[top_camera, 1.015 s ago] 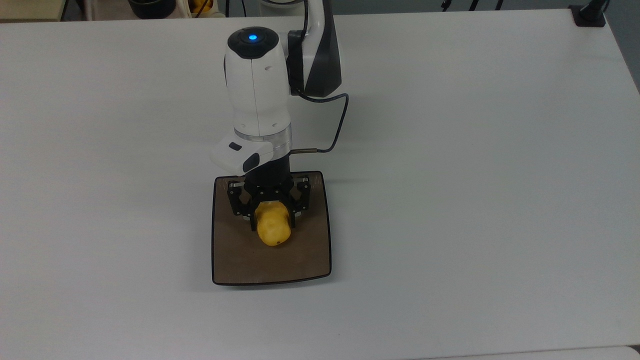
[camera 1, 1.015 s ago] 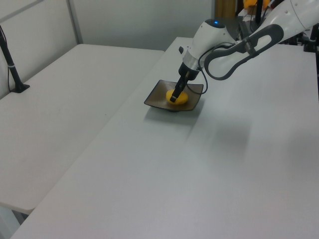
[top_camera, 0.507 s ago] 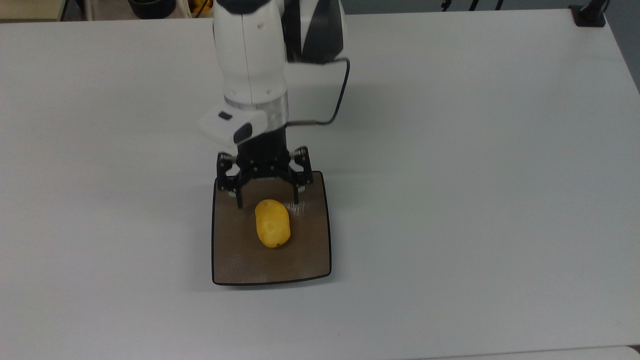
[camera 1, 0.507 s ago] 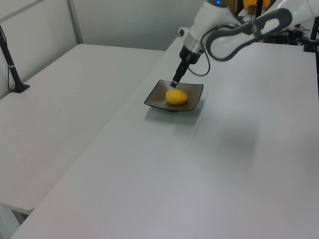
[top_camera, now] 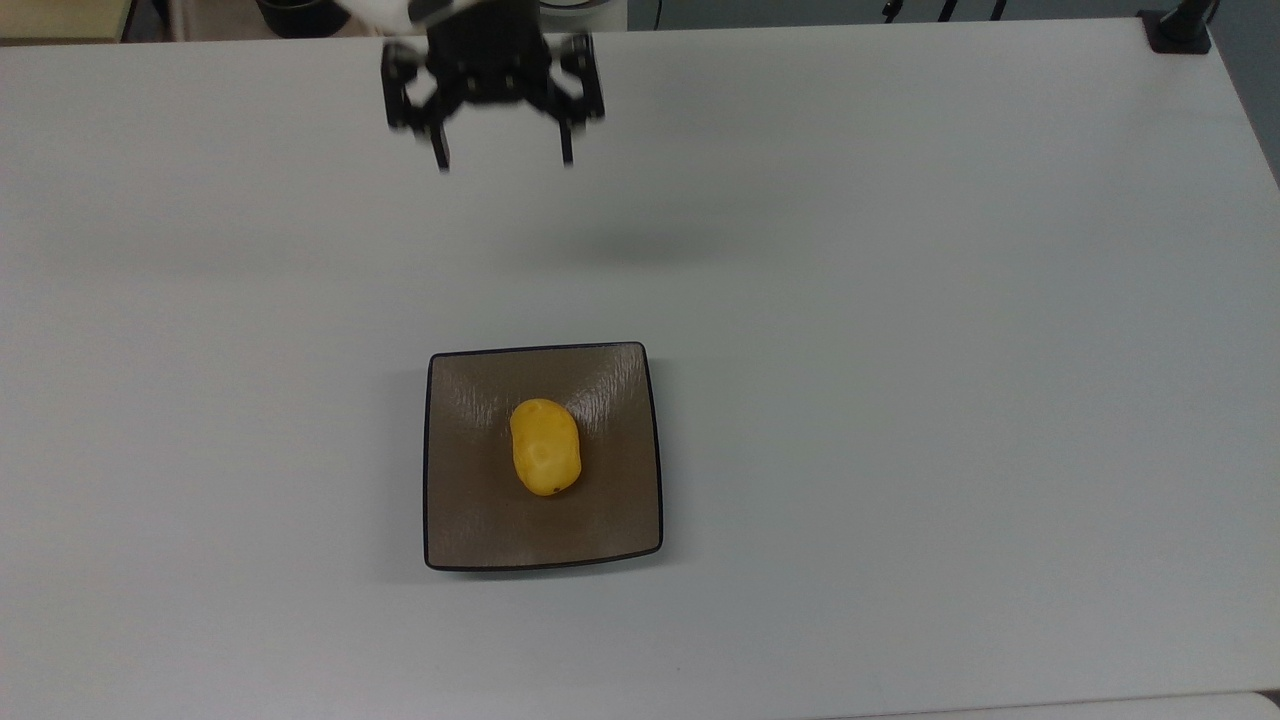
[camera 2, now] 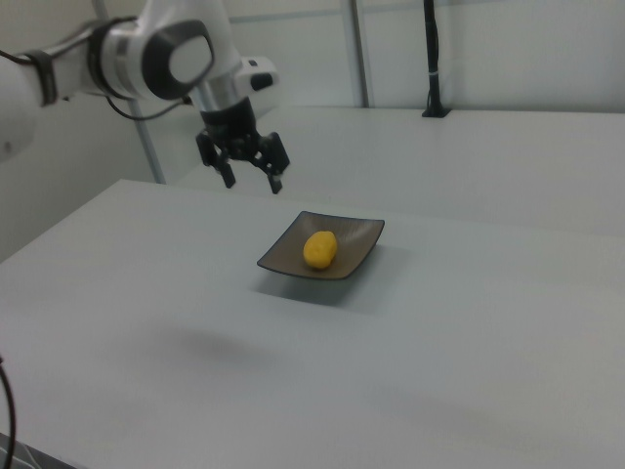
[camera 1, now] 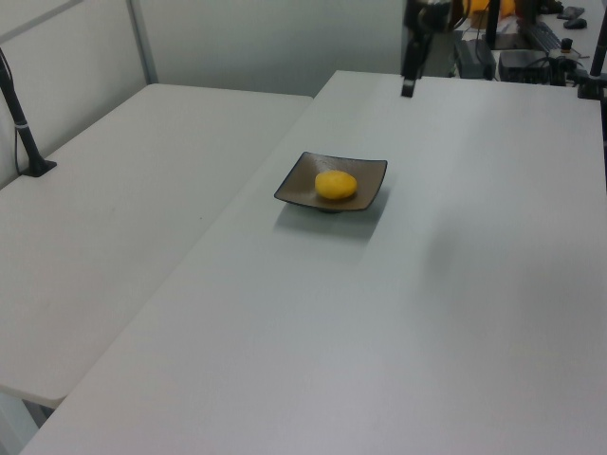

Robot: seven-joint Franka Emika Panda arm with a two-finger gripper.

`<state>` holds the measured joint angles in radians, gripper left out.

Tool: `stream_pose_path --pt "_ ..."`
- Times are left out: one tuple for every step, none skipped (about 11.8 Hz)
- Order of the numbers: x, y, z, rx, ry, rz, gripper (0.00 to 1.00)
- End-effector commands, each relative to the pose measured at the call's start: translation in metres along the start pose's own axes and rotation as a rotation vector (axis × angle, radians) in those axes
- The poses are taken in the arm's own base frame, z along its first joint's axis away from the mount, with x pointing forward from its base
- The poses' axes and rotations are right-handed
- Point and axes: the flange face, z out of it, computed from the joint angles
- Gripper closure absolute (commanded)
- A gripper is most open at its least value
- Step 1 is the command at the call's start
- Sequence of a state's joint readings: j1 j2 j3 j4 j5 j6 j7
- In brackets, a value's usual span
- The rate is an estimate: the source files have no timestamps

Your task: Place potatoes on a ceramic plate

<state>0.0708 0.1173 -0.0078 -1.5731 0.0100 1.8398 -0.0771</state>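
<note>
Plain white surface, matte, fills most of the top view; a second white table sits alongside it in the left view, narrow gap between them. Room behind: pale wall panels and upright metal posts in the right view. A black clamp base sits at the far corner on the top view's right; a black pole on a foot stands on the second table in the left view. Cluttered desk gear beyond the far edge in the left view (too blurred to name).

Ceramic plate lies flat near the middle of the surface, square, brown, dark rim. Potato rests on it, roughly centred, long axis running toward the far edge in the top view, small dark spot at its near end. In the left view the potato sits in the plate's shallow dip; same in the right view, potato on plate.

End effector hangs in the air near the far edge, well apart from the plate, fingers spread and holding nothing; right view shows it raised above the surface, fingers pointing down. Nothing lies between it and the plate.
</note>
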Motion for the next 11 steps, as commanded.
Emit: stream_pose_path --pt "-0.049 -0.003 -0.053 0.014 -0.080 0.131 0.00" --pt "-0.059 -0.006 -0.061 0.014 -0.114 0.143 0.00" --pt "-0.070 -0.010 -0.073 0.015 -0.130 0.136 0.00" --pt "-0.075 -0.012 -0.077 0.020 -0.143 0.133 0.00" --pt "-0.078 -0.014 -0.080 0.033 -0.141 0.133 0.00" --pt "-0.078 -0.017 -0.079 0.037 -0.142 0.127 0.00" --pt "-0.078 -0.018 -0.079 0.039 -0.136 0.119 0.00" --pt "-0.078 -0.021 -0.068 0.043 -0.150 0.107 0.00" --pt "-0.073 -0.021 -0.064 0.044 -0.116 0.107 0.00" --pt "-0.068 -0.021 -0.055 0.044 -0.087 0.108 0.00" --pt "-0.066 -0.021 -0.052 0.044 -0.065 0.109 0.00"
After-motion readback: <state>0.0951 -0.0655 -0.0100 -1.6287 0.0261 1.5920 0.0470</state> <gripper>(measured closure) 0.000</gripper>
